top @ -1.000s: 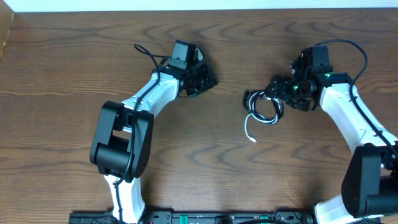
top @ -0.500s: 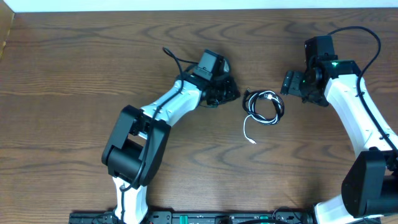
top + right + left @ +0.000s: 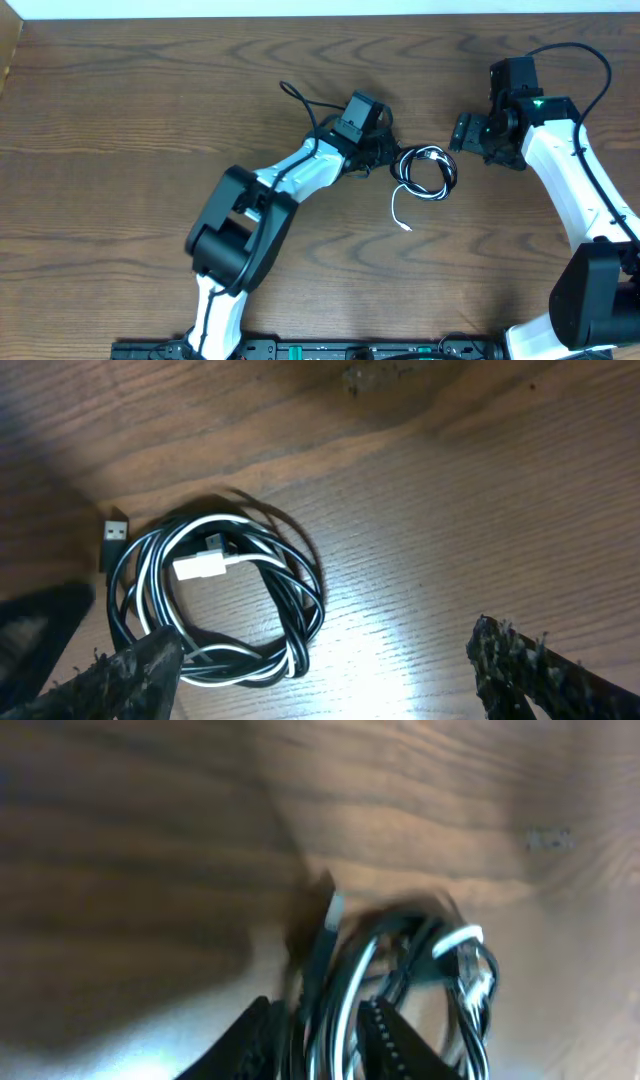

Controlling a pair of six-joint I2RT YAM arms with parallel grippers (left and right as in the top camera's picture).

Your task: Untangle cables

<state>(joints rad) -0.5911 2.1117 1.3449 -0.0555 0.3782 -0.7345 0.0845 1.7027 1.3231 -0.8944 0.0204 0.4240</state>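
While the tangled coil of thin black and white cables (image 3: 310, 595) lies on the brown wood-grain bench (image 3: 120, 120) between the two arms, the left gripper (image 3: 318, 1040) stands slightly parted, nearing the coil's left edge. The right gripper (image 3: 325, 665) gapes wide and empty just right of the coil. One white end trails loose toward the arm bases.

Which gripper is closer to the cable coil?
Left. The left gripper is nearing the left edge of the coil, jaws slightly parted; the right gripper hangs open, clear of it, upper right.
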